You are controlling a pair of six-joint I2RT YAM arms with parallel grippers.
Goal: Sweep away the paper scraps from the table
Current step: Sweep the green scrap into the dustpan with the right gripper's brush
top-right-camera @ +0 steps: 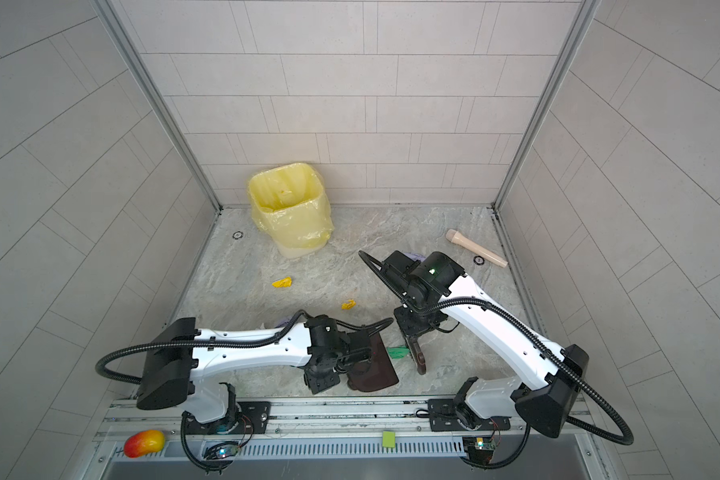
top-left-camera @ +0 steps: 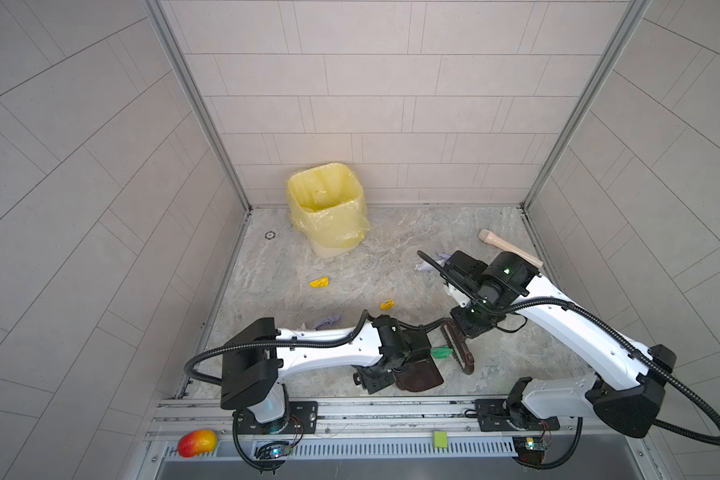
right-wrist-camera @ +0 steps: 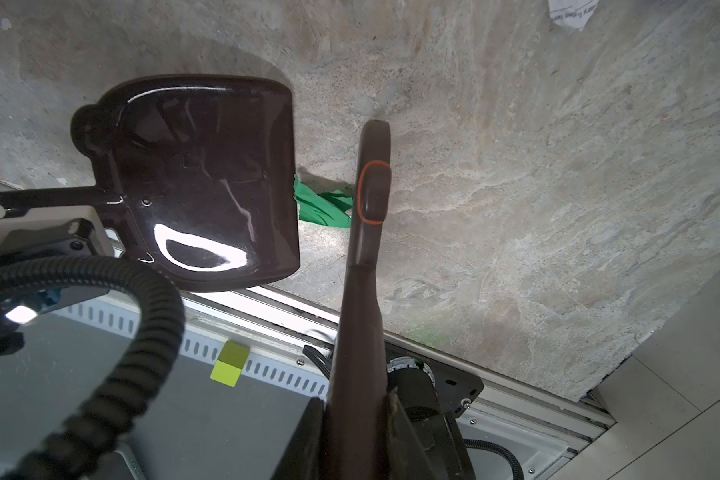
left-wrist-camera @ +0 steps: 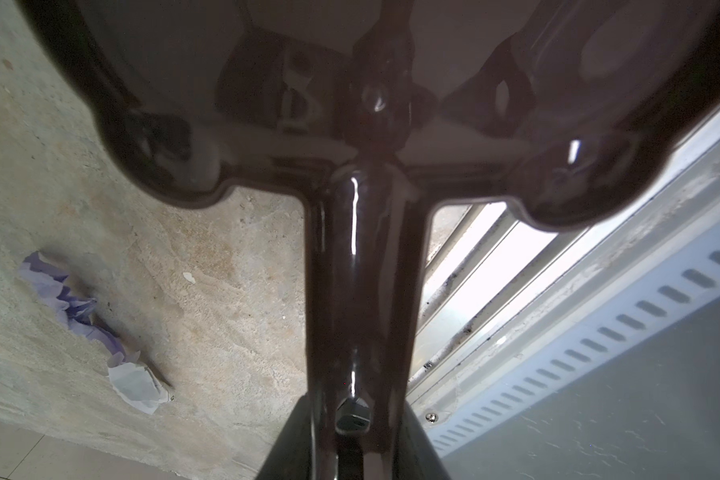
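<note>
We've got the left arm (top-left-camera: 321, 347) lying low, its link running from the base at 7 o'clock toward 3 o'clock, wrist bent down. The left gripper (top-left-camera: 385, 380) is clamped on the dustpan handle (left-wrist-camera: 358, 291). The right arm (top-left-camera: 578, 332) climbs from 5 o'clock toward 11, elbow high, then folds back toward 7. The right gripper (top-left-camera: 465, 332) points down, jaws tight on the brush handle (right-wrist-camera: 362, 332). The grippers are near each other but apart.

The grey-veined table (top-left-camera: 391, 249) bears a yellow-lined bin (top-left-camera: 329, 208) just left of frame centre, a beige handle (top-left-camera: 510, 248) right of centre, and paper scraps (top-left-camera: 319, 282), two yellow mid-frame, lilac ones (top-left-camera: 327, 321) below them, a green one (top-left-camera: 440, 353) lower centre.
</note>
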